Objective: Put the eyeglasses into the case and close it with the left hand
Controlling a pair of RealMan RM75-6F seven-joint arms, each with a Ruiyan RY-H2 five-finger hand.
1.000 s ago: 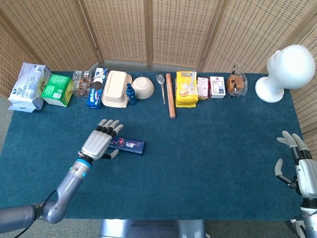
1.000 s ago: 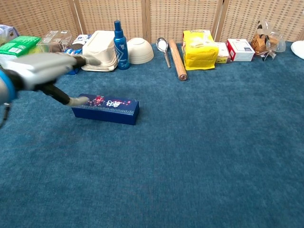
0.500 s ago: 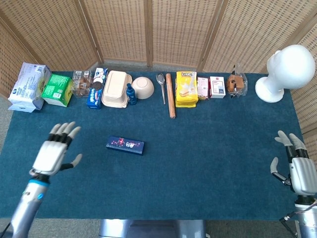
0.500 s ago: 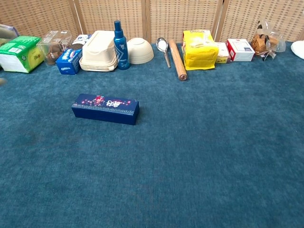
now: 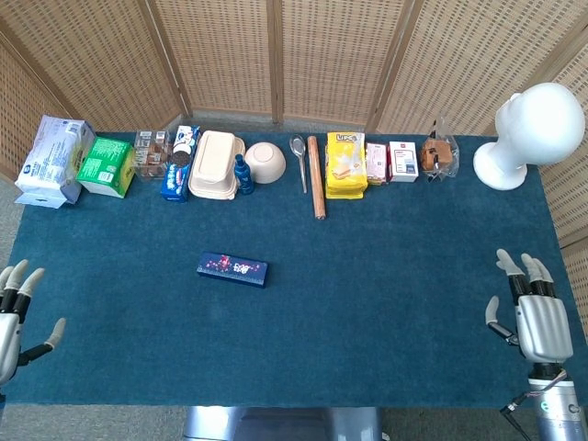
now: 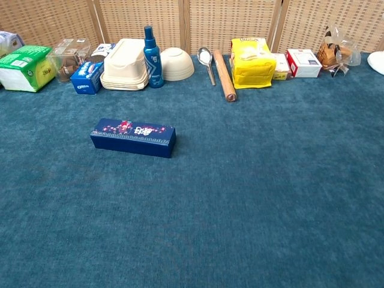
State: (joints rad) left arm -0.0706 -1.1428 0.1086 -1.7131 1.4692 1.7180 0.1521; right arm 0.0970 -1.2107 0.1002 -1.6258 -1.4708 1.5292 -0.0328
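Observation:
The dark blue eyeglass case point(image 5: 232, 268) point(image 6: 133, 137) lies closed on the blue cloth, left of centre, with nothing touching it. No eyeglasses show in either view. My left hand point(image 5: 11, 317) hangs at the table's front left corner with its fingers spread, holding nothing, far from the case. Over at the front right edge my right hand point(image 5: 531, 317) is likewise empty with fingers apart. Neither hand appears in the chest view.
Along the back edge stand a tissue pack point(image 5: 53, 161), a green box point(image 5: 106, 166), a cookie box point(image 5: 179, 165), a cream clamshell point(image 5: 216, 164), a blue bottle point(image 6: 149, 49), a bowl point(image 5: 265, 162), a spoon point(image 5: 299, 160), a rolling pin point(image 5: 316, 176), yellow snacks point(image 5: 345, 164) and a white mannequin head point(image 5: 532, 133).
My left hand has lifted off the case and drawn back to the front left corner, leaving the chest view. The right hand has come down slightly. The case has stayed put.

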